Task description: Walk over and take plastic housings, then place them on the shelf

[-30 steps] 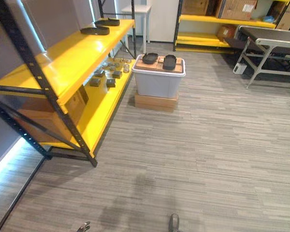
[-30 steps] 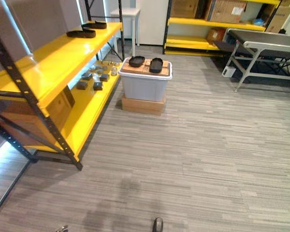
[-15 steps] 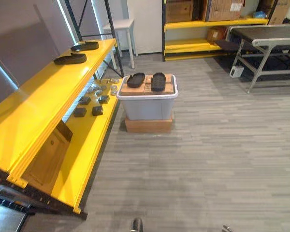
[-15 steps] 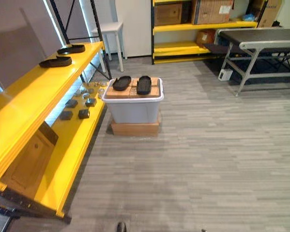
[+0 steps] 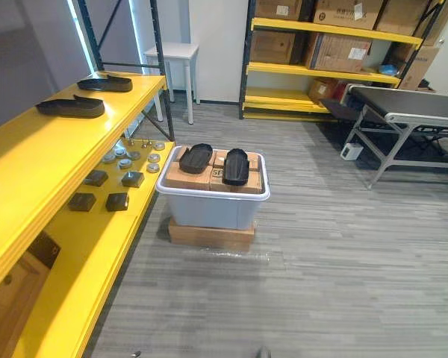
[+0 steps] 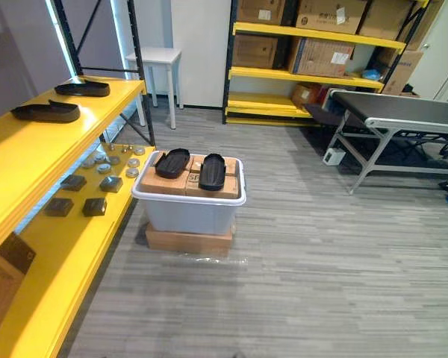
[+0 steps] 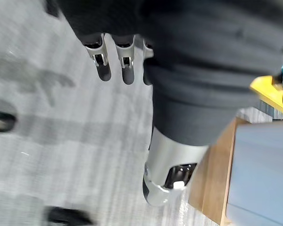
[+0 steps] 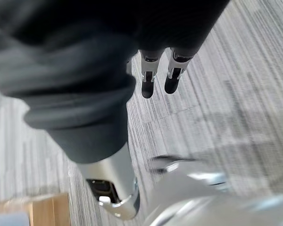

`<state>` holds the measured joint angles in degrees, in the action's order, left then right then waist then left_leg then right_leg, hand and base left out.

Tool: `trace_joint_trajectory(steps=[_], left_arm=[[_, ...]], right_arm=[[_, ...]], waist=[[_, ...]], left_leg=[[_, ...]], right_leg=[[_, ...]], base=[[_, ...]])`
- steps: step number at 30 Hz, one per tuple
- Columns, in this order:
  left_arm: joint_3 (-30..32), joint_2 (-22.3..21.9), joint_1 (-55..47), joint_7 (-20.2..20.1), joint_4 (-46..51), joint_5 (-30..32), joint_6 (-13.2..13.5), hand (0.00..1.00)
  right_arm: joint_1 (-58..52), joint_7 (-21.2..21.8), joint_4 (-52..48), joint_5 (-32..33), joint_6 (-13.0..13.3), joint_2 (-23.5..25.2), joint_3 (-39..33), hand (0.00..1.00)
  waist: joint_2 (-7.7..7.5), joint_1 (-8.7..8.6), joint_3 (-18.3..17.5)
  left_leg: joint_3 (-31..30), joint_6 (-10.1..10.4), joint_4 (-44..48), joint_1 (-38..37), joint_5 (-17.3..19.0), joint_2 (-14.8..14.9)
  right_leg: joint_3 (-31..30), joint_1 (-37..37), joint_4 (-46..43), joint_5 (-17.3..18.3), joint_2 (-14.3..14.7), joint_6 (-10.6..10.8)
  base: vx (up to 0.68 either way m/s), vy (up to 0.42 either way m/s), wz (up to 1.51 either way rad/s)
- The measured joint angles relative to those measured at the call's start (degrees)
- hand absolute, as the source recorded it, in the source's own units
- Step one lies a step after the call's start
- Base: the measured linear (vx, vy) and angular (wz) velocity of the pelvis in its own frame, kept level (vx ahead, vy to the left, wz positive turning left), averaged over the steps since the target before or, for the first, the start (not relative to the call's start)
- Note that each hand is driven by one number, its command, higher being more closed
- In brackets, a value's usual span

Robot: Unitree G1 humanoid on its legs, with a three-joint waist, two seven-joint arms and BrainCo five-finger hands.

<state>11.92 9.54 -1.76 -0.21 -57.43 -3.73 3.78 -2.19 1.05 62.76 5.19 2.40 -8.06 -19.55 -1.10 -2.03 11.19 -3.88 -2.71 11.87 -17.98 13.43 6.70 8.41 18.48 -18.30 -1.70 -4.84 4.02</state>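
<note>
Grey floor separates me from the bin point(image 5: 213, 210); on its cardboard boxes point(image 5: 185, 178) lie one housing point(image 5: 196, 157) left of the middle and a second housing point(image 5: 235, 165) right of the middle. I judge them light, stiff and smooth, best taken across the narrow middle. My left hand point(image 7: 113, 59) and right hand point(image 8: 160, 70) hang empty, fingers straight.

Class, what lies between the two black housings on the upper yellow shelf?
Nothing: bare yellow shelf separates the near housing from the far housing, in both eye views.
</note>
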Motion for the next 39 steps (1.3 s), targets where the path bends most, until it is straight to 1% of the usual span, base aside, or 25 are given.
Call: trace_joint_trajectory(steps=[1,2,3,4,5,6,7,9,10,12,13,14,16,17,18,19,20,23,25,26,27,30,34,37,39], left_arm=[[0.2,-1.0,-0.3,0.1,0.0,0.6,0.1,0.00],[0.6,-1.5,-0.5,0.0,0.1,0.7,0.3,0.00],[3.1,-2.8,-0.6,0.0,0.1,0.6,0.3,0.00],[3.9,-3.3,-0.8,0.0,0.2,0.6,0.4,0.00],[4.7,-3.6,-1.5,-0.1,0.3,0.6,0.3,0.00],[4.5,-3.5,-2.3,-0.1,0.3,0.5,0.2,0.00],[4.5,-3.6,-2.8,-0.1,0.3,0.4,0.1,0.00],[4.6,-3.9,-4.0,-0.2,0.3,-0.3,0.0,0.00],[4.7,-3.9,-4.2,-0.1,0.5,-0.8,0.0,0.00],[4.6,-4.5,-5.1,-0.1,1.1,-0.7,0.0,0.00],[4.5,-4.9,-5.9,-0.1,1.4,-0.6,0.0,0.00],[4.3,-4.5,-5.7,0.0,1.3,-0.6,0.0,0.00],[2.7,-4.2,-4.5,0.0,1.4,-0.5,0.1,0.00],[2.2,-4.2,-4.5,0.0,1.3,-0.4,0.1,0.00],[2.2,-3.9,-5.0,0.1,1.2,0.1,0.0,0.00],[1.4,-2.9,-5.2,0.1,1.3,0.6,-0.1,0.00],[-0.3,-1.6,-5.1,0.1,1.3,0.6,-0.1,0.00],[-2.3,0.1,-5.0,1.2,1.7,0.6,-0.1,0.00],[-2.3,0.3,-4.3,2.0,3.7,0.5,0.0,0.00],[-2.3,0.4,-4.2,2.3,4.4,0.5,0.0,0.00],[-2.3,0.7,-3.5,2.4,4.5,0.5,0.2,0.00],[-2.2,-2.8,-4.0,3.3,4.6,-0.9,0.4,0.00],[-2.3,-5.8,-3.6,4.0,4.2,-5.1,1.1,0.00],[-2.4,-6.6,-2.1,5.1,4.0,-7.7,1.8,0.00],[-2.6,-6.5,0.0,6.1,4.3,-9.0,2.1,0.00]], right_arm=[[-0.1,0.0,1.0,0.0,0.0,0.1,-2.2,0.00],[-0.1,0.0,1.0,0.0,-0.1,0.1,-2.9,0.00],[0.0,0.0,0.8,0.0,0.0,0.2,-3.0,0.00],[0.1,0.0,0.8,0.0,-0.1,0.5,-2.8,0.00],[0.5,-0.2,0.8,0.3,-0.2,1.2,-2.7,0.00],[0.6,-0.4,1.0,1.2,-0.4,1.8,-2.5,0.00],[0.7,-0.4,1.0,1.3,-0.4,1.8,-2.2,0.00],[3.5,-0.7,0.9,1.2,-0.4,1.4,-2.4,0.00],[4.7,-0.8,0.9,1.2,-0.4,1.5,-2.7,0.00],[6.3,-1.0,0.8,1.2,-0.3,1.2,-4.1,0.00],[6.3,-1.1,0.8,1.1,-0.2,0.7,-3.9,0.00],[6.1,-1.2,0.8,1.1,-0.3,1.1,-2.2,0.00],[6.1,-1.2,0.8,1.1,-0.3,0.9,-1.6,0.00],[6.1,-1.2,0.8,1.1,-0.3,0.9,-1.6,0.00],[6.3,-1.5,0.6,1.1,-0.3,1.3,-1.2,0.00],[6.0,-1.9,-0.7,1.0,-0.3,1.7,0.4,0.00],[5.7,-2.1,-2.0,1.0,-0.3,2.1,0.9,0.00],[4.3,-4.5,-9.8,0.7,-0.2,2.2,5.4,0.00],[3.4,-5.7,-19.3,-2.0,0.1,2.8,8.1,0.00],[2.7,-6.6,-22.1,-3.5,0.1,3.2,8.3,0.00],[1.0,-8.1,-26.4,-6.1,0.4,3.7,8.3,0.00],[2.1,-11.6,-31.9,-10.6,0.6,3.7,8.6,0.00],[4.6,-15.1,-37.8,-13.0,0.6,4.2,9.5,0.00],[10.0,-18.8,-39.8,-14.8,0.6,4.2,9.5,0.00],[16.5,-21.7,-39.7,-14.8,0.5,4.6,9.9,0.00]], waist=[[1.74,0.21,-1.0],[2.71,0.45,-1.2],[4.12,0.27,-0.7],[4.45,0.40,-0.4],[4.39,0.99,-0.1],[3.67,1.94,0.3],[3.46,2.73,0.3],[2.96,4.51,0.7],[2.94,4.60,0.9],[3.54,4.60,0.9],[4.09,5.06,0.4],[3.12,5.65,-0.3],[2.21,5.63,-0.2],[1.98,5.77,0.0],[2.33,5.66,-0.1],[1.90,5.51,0.5],[1.85,5.32,1.0],[1.28,4.31,0.7],[1.06,2.95,0.2],[0.44,2.77,-0.1],[-1.19,2.76,-0.5],[1.87,3.11,-0.7],[2.33,2.97,2.0],[2.43,3.73,5.5],[2.65,5.29,9.0]], left_leg=[[-1.5,2.5,7.5,2.5,-1.5,1.7],[-2.4,4.9,12.9,4.5,-3.0,2.6],[-4.7,11.9,25.6,9.2,-8.9,3.7],[-5.6,14.7,32.8,11.8,-10.5,3.8],[-5.1,16.4,46.5,17.0,-10.1,4.3],[-1.7,15.9,54.5,21.2,-9.1,4.8],[0.5,15.6,55.6,23.2,-8.0,5.1],[7.7,11.4,45.4,30.4,-2.5,5.4],[8.6,11.3,39.2,31.1,-1.9,4.7],[8.5,9.6,9.0,30.3,-4.6,1.7],[8.9,8.8,4.4,30.1,-12.2,1.4],[9.5,6.1,4.4,29.4,-11.2,-1.3],[9.0,4.1,4.6,29.2,-9.8,-3.9],[9.0,3.4,4.8,28.2,-8.7,-4.2],[8.9,3.3,4.0,25.5,-7.2,-3.9],[8.5,2.8,2.2,21.8,-6.0,-3.8],[8.0,2.2,1.5,19.4,-5.4,-3.7],[7.2,2.4,-0.5,14.4,-5.3,-2.9],[5.7,3.4,-0.7,14.5,-5.6,-1.4],[5.0,4.1,-0.9,14.7,-5.4,-1.8],[3.3,5.4,-1.2,14.4,-4.6,-3.1],[2.8,6.6,-2.4,14.6,-4.7,0.5],[0.9,6.9,-3.0,16.5,-4.7,1.4],[-1.6,7.3,-1.5,20.8,-4.5,-0.2],[-3.4,7.3,0.6,24.0,-4.4,-1.6]], right_leg=[[0.6,-1.1,-1.2,2.0,2.1,-4.2],[1.2,-2.5,-0.7,3.0,3.3,-5.2],[2.0,-6.7,1.3,4.8,5.5,-6.2],[2.1,-9.2,2.6,5.4,6.4,-6.8],[2.0,-14.8,5.5,6.0,7.9,-8.2],[1.4,-20.2,7.8,6.6,8.4,-9.1],[0.5,-21.8,9.1,6.6,8.4,-9.3],[-2.5,-27.6,13.9,6.7,7.2,-8.7],[-3.2,-28.6,14.6,6.9,6.4,-8.2],[-3.6,-31.3,16.4,8.9,3.9,-5.4],[-4.0,-32.4,17.2,10.4,3.4,-4.3],[-4.5,-33.3,17.3,11.4,1.1,-3.0],[-4.0,-33.7,15.6,11.5,-1.2,-2.4],[-3.9,-32.4,11.1,12.0,-1.6,-1.5],[-4.3,-28.2,-0.8,12.8,-1.8,-0.2],[-4.9,-22.9,-15.1,10.9,-2.3,4.4],[-6.0,-20.3,-22.7,11.4,-2.6,6.1],[-4.4,-15.5,-21.3,14.9,-3.4,4.2],[-8.1,-12.2,-3.7,13.9,-0.4,3.3],[-9.9,-11.9,2.1,11.5,-0.1,2.7],[-12.2,-11.3,7.1,1.4,-0.3,0.8],[-10.6,-12.4,9.2,1.1,2.5,0.4],[-9.0,-11.9,11.0,1.0,3.2,0.2],[-6.9,-9.9,11.8,0.7,1.7,-0.2],[-5.8,-8.5,11.9,0.2,0.3,-0.1]], base=[[0.78,-0.385,0.23],[0.73,-0.338,0.05],[0.55,-0.217,0.03],[0.66,-0.210,0.06],[0.75,-0.154,-0.09],[0.63,-0.108,-0.19],[0.68,-0.064,-0.46],[0.57,0.010,-0.62],[0.50,0.115,-0.48],[0.41,0.186,-0.34],[0.47,0.245,-0.24],[0.58,0.269,0.05],[0.54,0.214,0.29],[0.46,0.189,0.10],[0.43,0.170,0.07],[0.51,0.158,0.12],[0.42,0.090,0.24],[0.37,0.011,0.35],[0.43,-0.132,0.44],[0.37,-0.164,0.65],[0.30,-0.190,0.51],[0.33,-0.204,0.09],[0.10,-0.086,0.14],[-0.03,0.044,0.47],[-0.15,0.086,0.40]])
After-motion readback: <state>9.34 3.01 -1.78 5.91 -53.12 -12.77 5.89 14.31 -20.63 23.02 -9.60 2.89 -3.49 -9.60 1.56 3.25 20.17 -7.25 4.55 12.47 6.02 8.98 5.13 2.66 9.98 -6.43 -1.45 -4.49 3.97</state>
